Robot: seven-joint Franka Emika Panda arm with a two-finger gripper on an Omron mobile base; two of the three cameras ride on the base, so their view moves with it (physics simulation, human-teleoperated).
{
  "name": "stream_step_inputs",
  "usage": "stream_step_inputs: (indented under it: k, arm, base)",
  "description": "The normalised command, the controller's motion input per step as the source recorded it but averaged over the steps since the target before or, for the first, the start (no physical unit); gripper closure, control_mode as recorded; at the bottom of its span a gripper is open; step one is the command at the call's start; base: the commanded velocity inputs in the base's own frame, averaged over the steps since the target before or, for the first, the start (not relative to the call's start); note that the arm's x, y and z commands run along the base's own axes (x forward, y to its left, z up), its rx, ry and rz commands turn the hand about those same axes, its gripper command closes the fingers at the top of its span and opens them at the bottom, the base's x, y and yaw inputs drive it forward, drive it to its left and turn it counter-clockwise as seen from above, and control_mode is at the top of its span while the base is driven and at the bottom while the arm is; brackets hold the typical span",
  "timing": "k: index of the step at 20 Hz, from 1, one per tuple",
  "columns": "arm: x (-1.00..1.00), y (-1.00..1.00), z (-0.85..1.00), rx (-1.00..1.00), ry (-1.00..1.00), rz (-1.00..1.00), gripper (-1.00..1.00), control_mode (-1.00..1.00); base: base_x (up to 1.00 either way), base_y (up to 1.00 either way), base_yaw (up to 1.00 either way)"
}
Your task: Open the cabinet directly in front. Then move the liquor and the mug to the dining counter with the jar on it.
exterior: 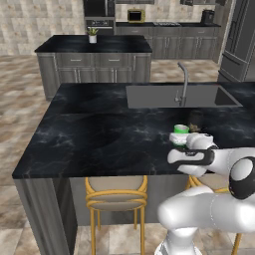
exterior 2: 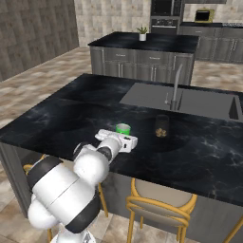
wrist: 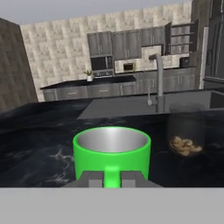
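I am looking across the long black marble-topped table (exterior: 99, 134) that is the dining island, with yellow-framed stools (exterior: 115, 196) tucked under its near edge. Going left to right, the left stretch of the marble is bare, which I judge leaves free room to set something down.

Next comes the small bright green mug (wrist: 112, 151) with a pale inside. My claw (wrist: 111, 178) has its two dark tips pinched fully closed on the mug's handle, gripping it from the side so the cup stays upright. In the base views the mug sits low at the tip of the white arm, near the table's front edge (I cannot tell whether its base touches the marble).

Just right of the mug, a little farther back and apart from it, stands the small dark see-through jar (wrist: 186, 133) with brownish contents; this marks the right table, so I judge the mug is held here for delivery.

Behind the jar are the inset grey sink (exterior: 164, 97) and tall curved faucet (exterior: 184, 82).
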Motion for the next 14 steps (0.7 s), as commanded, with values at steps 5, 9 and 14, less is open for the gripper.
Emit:
stream_step_inputs:
  k: [5, 9, 14]
  arm:
    - [0.00, 0.08, -0.12, -0.01, -0.11, -0.02, 1.00, -1.00]
    - [0.02, 0.00, 0.00, 0.00, 0.00, 0.00, 1.00, -1.00]
    - [0.26, 0.24, 0.17, 0.00, 0.00, -0.11, -1.00, -1.00]
  base:
    - [0.00, 0.00, 0.00]
    - [0.00, 0.00, 0.00]
    - [0.00, 0.00, 0.00]
